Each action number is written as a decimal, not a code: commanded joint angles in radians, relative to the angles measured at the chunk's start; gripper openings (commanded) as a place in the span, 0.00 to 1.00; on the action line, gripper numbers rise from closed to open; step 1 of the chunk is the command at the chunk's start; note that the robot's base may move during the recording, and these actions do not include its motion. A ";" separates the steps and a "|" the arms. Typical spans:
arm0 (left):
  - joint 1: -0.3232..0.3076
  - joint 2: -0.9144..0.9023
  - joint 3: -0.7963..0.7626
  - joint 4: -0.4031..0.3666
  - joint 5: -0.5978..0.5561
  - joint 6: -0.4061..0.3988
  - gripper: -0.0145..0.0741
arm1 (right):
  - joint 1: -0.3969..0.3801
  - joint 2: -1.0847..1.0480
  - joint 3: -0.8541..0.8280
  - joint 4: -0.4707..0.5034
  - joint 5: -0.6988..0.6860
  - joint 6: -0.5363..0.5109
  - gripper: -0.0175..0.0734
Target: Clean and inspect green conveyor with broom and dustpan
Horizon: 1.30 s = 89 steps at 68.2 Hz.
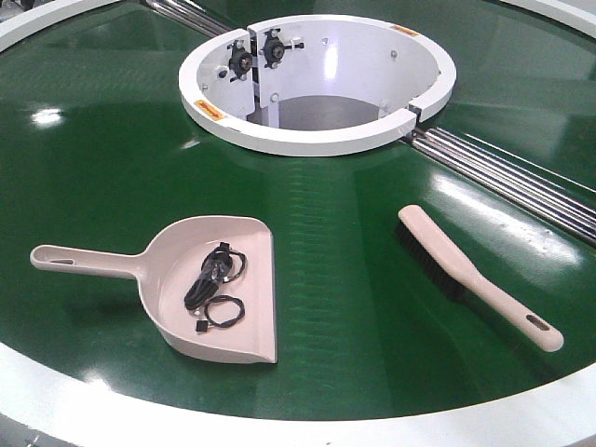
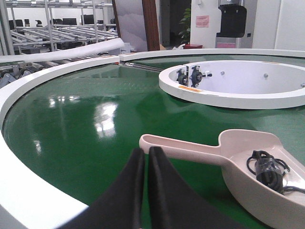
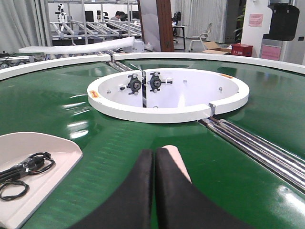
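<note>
The left gripper (image 2: pixel 144 155) and right gripper (image 3: pixel 154 156) each show two matte black, tapering fingers, seemingly rubber-coated.

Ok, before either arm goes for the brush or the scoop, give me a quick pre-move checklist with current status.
1. Pale pink-beige plastic dustpan lying flat on the glossy green conveyor belt: ok.
2. Dustpan empty: not ok, a coiled black cable lies inside.
3. Slim pink-beige brush with black bristles free on the belt, apart from the dustpan: ok.
4. Left gripper jaws open for a grasp: not ok, shut.
5. Right gripper jaws open: not ok, shut.
6. Debris on the belt: none seen.
</note>
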 commanded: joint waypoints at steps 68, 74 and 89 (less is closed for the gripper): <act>0.003 -0.015 0.010 -0.006 -0.068 -0.012 0.16 | -0.108 -0.151 0.241 -0.482 -0.272 0.396 0.18; 0.003 -0.014 0.010 -0.006 -0.068 -0.012 0.16 | -0.102 -0.165 0.241 -0.484 -0.249 0.405 0.18; 0.003 -0.014 0.010 -0.006 -0.068 -0.012 0.16 | -0.102 -0.166 0.241 -0.490 -0.245 0.483 0.18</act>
